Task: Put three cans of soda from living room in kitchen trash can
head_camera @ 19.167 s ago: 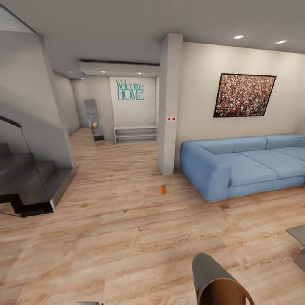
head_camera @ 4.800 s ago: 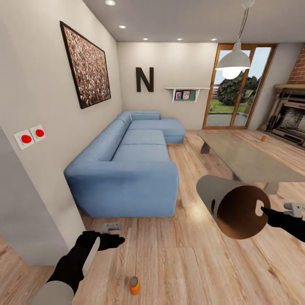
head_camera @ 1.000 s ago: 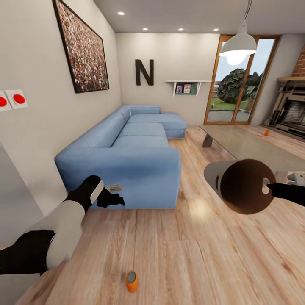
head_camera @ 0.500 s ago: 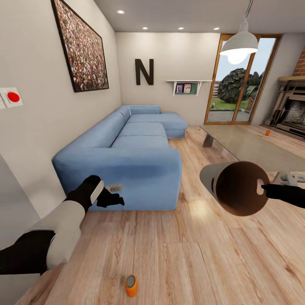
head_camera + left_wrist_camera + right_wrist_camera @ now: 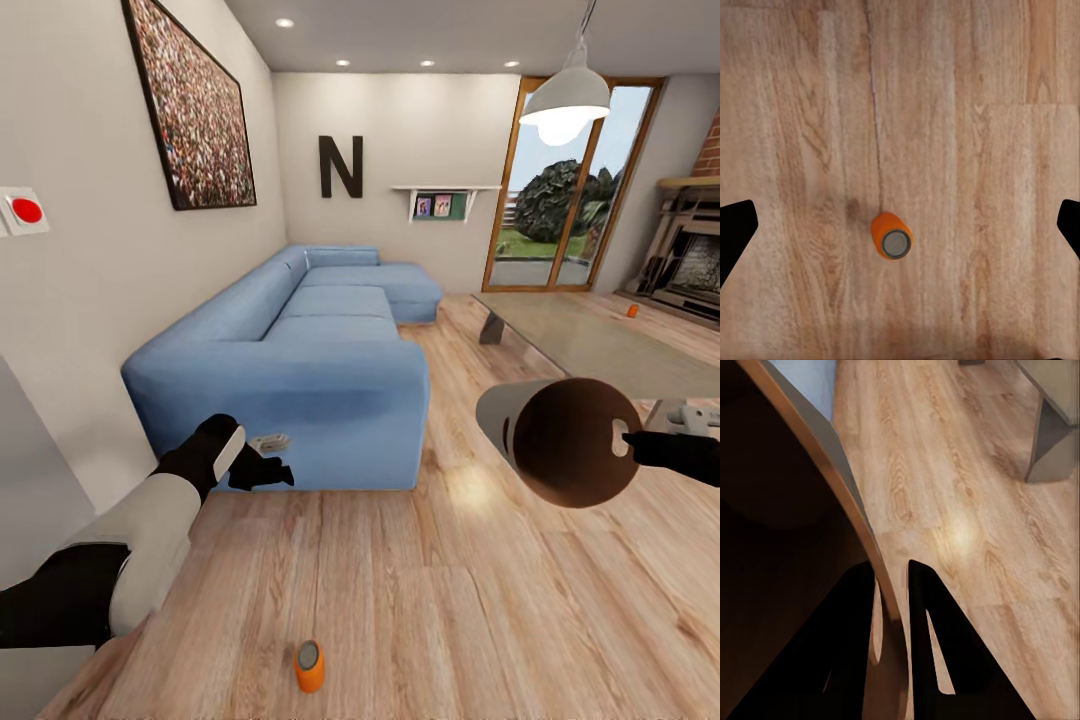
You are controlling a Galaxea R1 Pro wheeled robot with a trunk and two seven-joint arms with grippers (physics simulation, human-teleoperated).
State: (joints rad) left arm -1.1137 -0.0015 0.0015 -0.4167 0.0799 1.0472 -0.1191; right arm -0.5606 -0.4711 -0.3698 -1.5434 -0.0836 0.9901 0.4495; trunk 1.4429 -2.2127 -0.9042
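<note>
While carried: tash can [image 5: 560,440] pinched at rim by right gripper [image 5: 640,447], tipped sideways, mouth facing robot.
Left gripper [image 5: 265,470]: fingers spread wide, empty, poised above orange can [image 5: 892,235] upright on floor [image 5: 480,620].

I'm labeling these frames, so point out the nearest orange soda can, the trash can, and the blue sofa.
orange soda can [image 5: 309,666], head view, its orange side.
trash can [image 5: 575,440], head view, coppery inside.
blue sofa [image 5: 330,330], head view, seat cushion.
</note>
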